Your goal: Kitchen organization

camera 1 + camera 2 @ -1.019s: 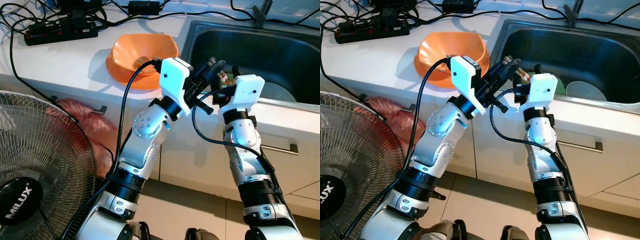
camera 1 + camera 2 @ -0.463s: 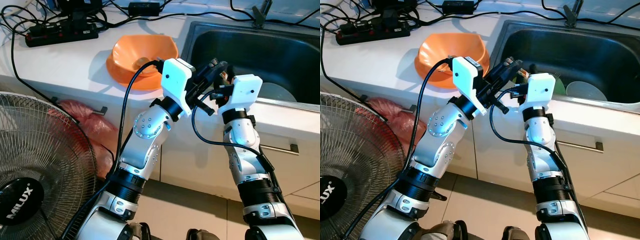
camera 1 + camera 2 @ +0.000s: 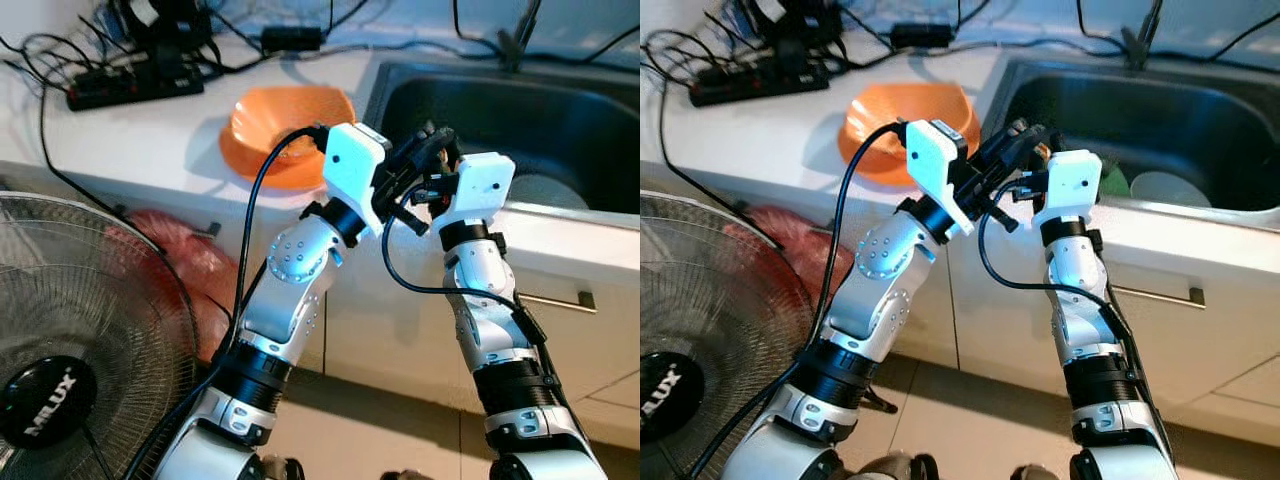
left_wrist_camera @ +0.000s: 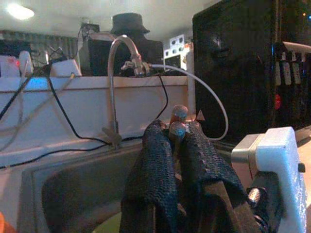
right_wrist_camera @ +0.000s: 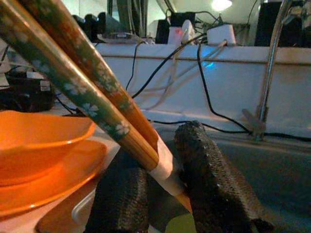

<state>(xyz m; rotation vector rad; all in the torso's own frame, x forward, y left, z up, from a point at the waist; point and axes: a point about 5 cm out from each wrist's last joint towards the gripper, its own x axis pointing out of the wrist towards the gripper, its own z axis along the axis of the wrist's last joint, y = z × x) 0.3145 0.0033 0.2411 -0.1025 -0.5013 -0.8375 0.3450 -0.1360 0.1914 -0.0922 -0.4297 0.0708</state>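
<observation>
A pair of patterned chopsticks (image 5: 92, 92), green and orange with small white flowers, sits between the two grippers at the front edge of the sink (image 3: 520, 100), raised above the counter (image 3: 130, 140). In the right wrist view the sticks run on a slant, their pale tips going down between the right gripper (image 5: 165, 194) fingers, which are open around those tips. In the left wrist view the left gripper (image 4: 176, 145) has its fingers clenched tight with two rounded stick ends poking out just past the fingertips, so only the left gripper appears to be grasping the pair. The long axis of the sticks lies roughly along the line from one gripper to the other, left gripper nearer the counter side, right gripper nearer the sink basin. This looks like a handover in hand; the left gripper must keep the sticks from pivoting about its single grip. Behind the left arm on the counter rests an orange bowl (image 3: 285, 125) on an orange plate (image 5: 53, 179), with a power strip (image 3: 135, 85) and cables further back. A standing fan (image 3: 80, 340) is on the floor to the robot's left, and a white plate (image 3: 1170, 188) lies in the basin
</observation>
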